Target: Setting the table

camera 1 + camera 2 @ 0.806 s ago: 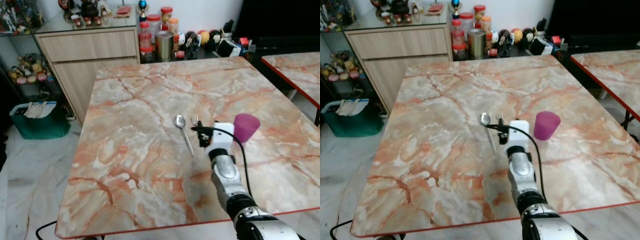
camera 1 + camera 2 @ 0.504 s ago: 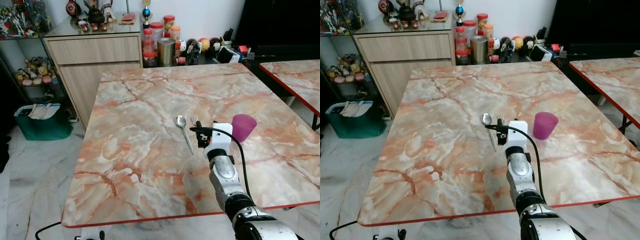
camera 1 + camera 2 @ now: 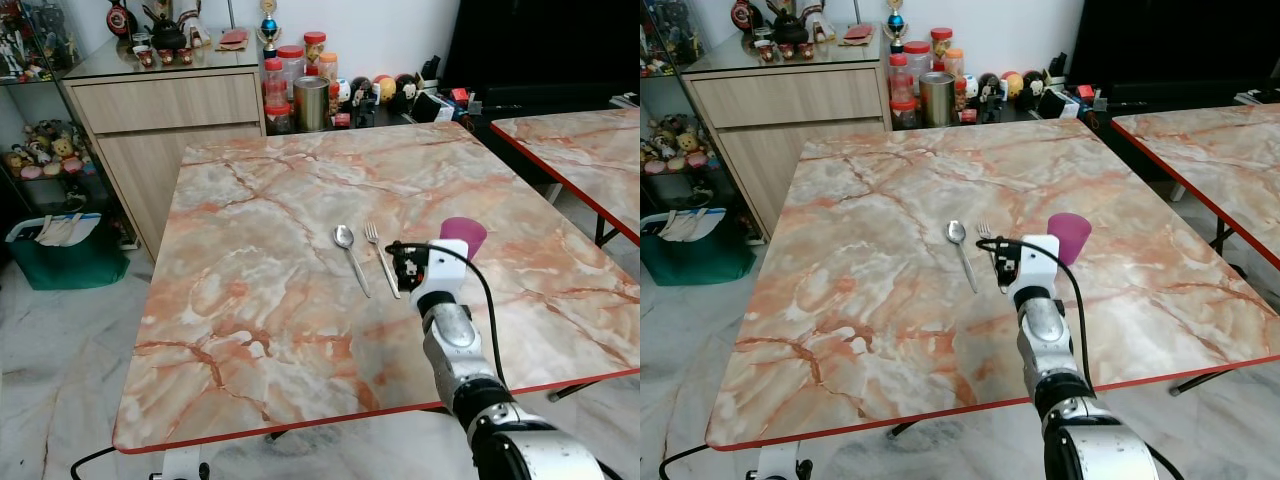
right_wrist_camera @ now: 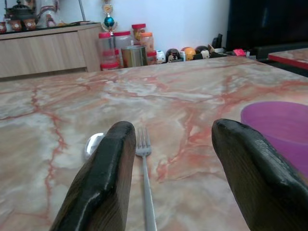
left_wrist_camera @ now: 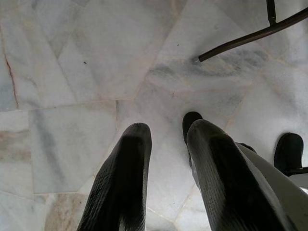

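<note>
Right arm (image 3: 455,345): silver jointed segments, white block housing at wrist, black cable looping along it, black collar near elbow. Right gripper (image 4: 175,139): two long black textured fingers. Left gripper (image 5: 168,137): matching black ribbed fingers.

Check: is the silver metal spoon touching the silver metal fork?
Apart. The left eye view shows the silver metal spoon and silver metal fork lying side by side with bare marble tabletop between them.

1. Head views: bright, even room light; soft glare on the marble surface (image 3: 300,200); sharp.
2. Wrist views: right tool (image 4: 178,168) fingers look slightly soft up close; floor (image 5: 72,72) evenly lit.
</note>
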Controlling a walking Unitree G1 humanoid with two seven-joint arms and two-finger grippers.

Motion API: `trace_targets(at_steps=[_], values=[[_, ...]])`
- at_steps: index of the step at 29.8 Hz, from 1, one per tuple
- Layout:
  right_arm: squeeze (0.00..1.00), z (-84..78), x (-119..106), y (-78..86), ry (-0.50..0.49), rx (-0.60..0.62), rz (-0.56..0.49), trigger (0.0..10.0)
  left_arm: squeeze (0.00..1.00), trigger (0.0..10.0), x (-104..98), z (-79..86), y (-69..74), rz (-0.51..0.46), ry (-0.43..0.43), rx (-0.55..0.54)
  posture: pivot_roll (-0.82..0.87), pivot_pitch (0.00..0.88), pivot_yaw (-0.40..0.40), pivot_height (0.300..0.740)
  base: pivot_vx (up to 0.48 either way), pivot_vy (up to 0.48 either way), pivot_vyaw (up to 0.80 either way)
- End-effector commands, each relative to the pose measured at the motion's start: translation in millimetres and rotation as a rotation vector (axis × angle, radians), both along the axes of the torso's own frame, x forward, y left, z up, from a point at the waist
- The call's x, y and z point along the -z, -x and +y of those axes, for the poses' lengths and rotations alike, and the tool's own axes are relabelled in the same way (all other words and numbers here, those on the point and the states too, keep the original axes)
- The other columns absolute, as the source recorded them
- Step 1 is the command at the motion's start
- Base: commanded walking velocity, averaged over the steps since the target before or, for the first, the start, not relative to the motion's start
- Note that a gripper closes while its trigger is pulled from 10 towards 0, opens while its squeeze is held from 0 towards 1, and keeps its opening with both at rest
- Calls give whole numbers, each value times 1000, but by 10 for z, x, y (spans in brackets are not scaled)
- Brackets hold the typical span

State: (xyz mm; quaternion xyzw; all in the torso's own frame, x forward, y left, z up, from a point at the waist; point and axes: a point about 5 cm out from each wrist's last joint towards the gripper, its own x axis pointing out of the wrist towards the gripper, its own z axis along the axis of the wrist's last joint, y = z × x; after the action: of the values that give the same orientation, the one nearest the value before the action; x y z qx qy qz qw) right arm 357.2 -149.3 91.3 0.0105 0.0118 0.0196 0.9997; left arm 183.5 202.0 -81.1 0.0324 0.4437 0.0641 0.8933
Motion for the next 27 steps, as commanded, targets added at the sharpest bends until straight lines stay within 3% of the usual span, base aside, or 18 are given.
trace_targets(at_steps=[1,4,17,27], values=[[0,13,-27,-27,-6,-8,5,10000,0,10000,9,17,17,19,-13,1,40,0,7,740,0,0,0],[0,36,-59,-24,23,-23,-30,10000,0,10000,9,20,17,19,-13,1,39,0,9,740,0,0,0],[0,79,-5,3,26,-43,-11,10000,0,10000,5,25,8,21,-13,3,40,0,13,740,0,0,777],[0,48,5,4,22,-31,-3,10000,0,10000,1,19,-2,19,-11,5,40,0,13,740,0,0,0]])
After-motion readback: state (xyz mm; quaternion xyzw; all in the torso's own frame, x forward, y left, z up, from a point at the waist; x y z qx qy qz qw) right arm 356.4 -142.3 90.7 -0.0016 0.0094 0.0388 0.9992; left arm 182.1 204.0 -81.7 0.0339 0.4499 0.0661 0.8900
